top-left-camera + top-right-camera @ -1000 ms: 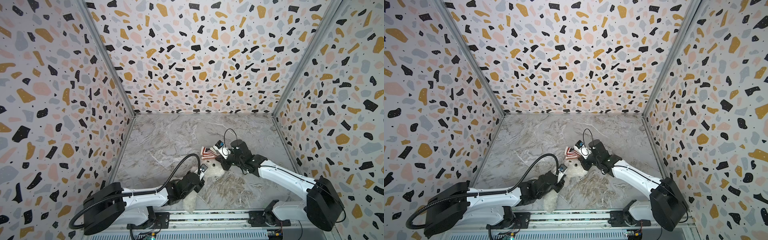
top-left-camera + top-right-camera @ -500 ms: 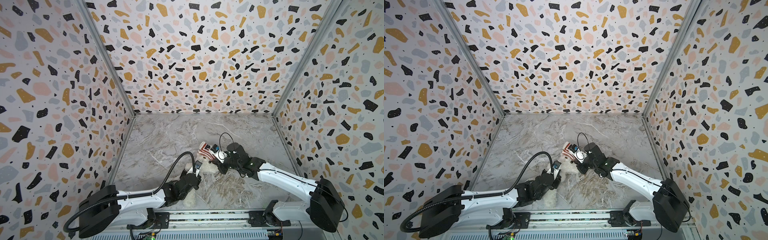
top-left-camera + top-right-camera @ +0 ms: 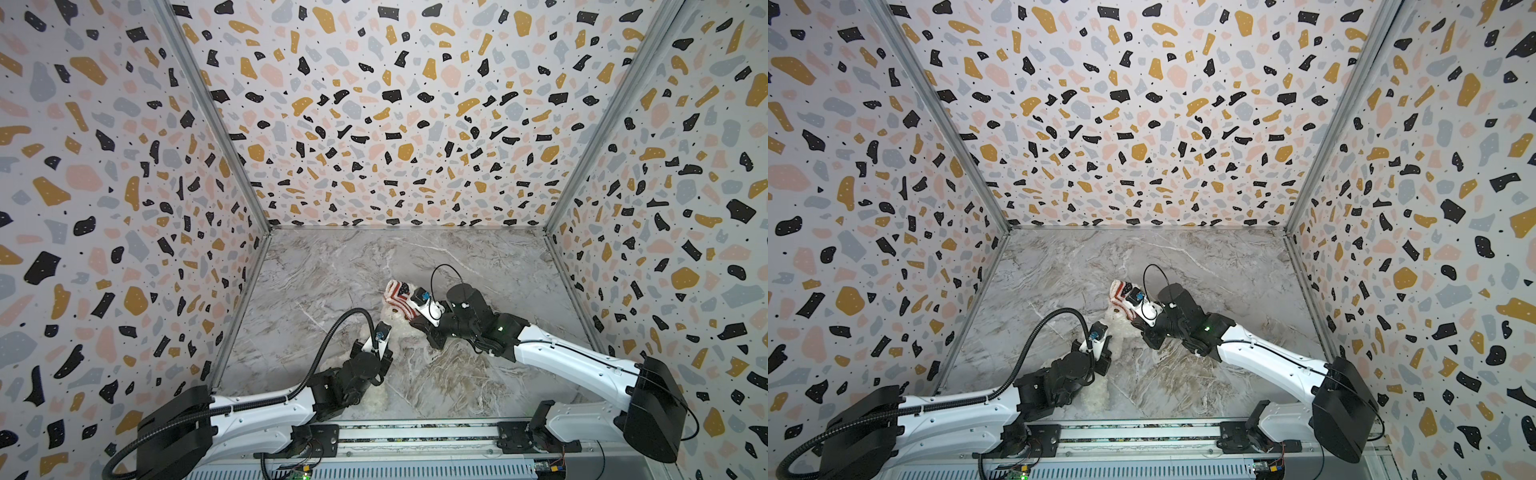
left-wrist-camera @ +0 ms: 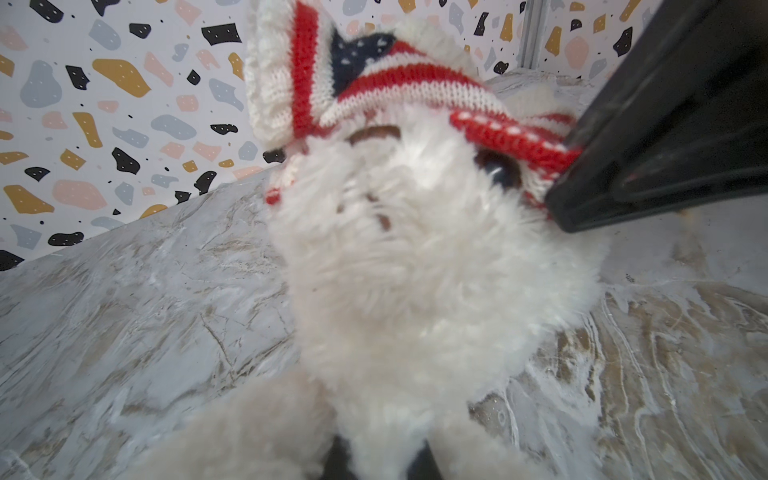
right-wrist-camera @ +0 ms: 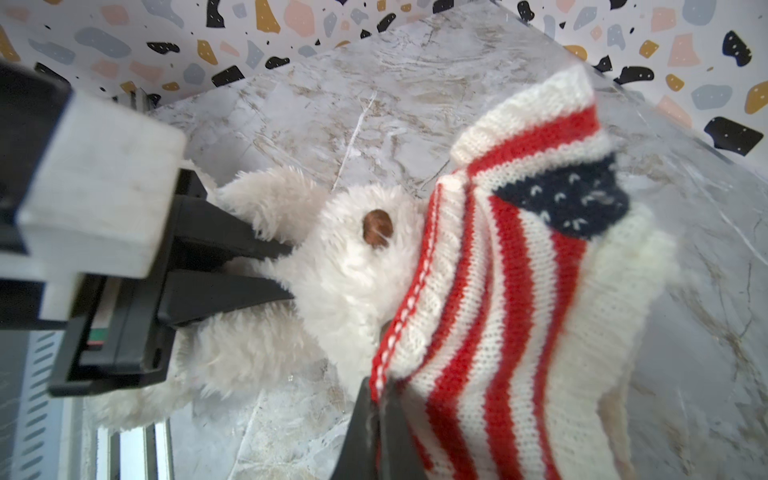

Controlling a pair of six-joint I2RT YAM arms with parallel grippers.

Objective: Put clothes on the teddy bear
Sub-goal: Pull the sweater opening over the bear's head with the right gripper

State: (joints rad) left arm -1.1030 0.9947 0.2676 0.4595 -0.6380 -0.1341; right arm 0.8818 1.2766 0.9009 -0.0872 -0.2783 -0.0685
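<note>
- Teddy bear [image 5: 353, 257] is over the counter [image 3: 332, 270], a little way in from the front rail [image 3: 415, 432] and about mid-width. Its head points away from the rail.
- Left gripper [image 5: 289, 272] is clamped on the bear's fluffy body, on the rail side of the head.
- Right gripper [image 5: 376, 399] is pressed together on the red-and-white hem of the knit sweater [image 5: 519, 270]. The sweater sits bunched on top of the head, at the end farthest from the rail.
- My worry: that hem pinch looks thin. If I pull hard, the yarn could slide out and the sweater would spring back off.
- Also the opening is hung up around the brow and ears. Dragging toward the rail might just fold the head forward, or yank the plush out of the left gripper, since fur compresses.
- No arm looks to be in a sleeve yet, so they could end up trapped inside.
- Writing: none I can read. There's only a stars-and-stripes pattern on the sweater, with no tag or brand showing.
</note>
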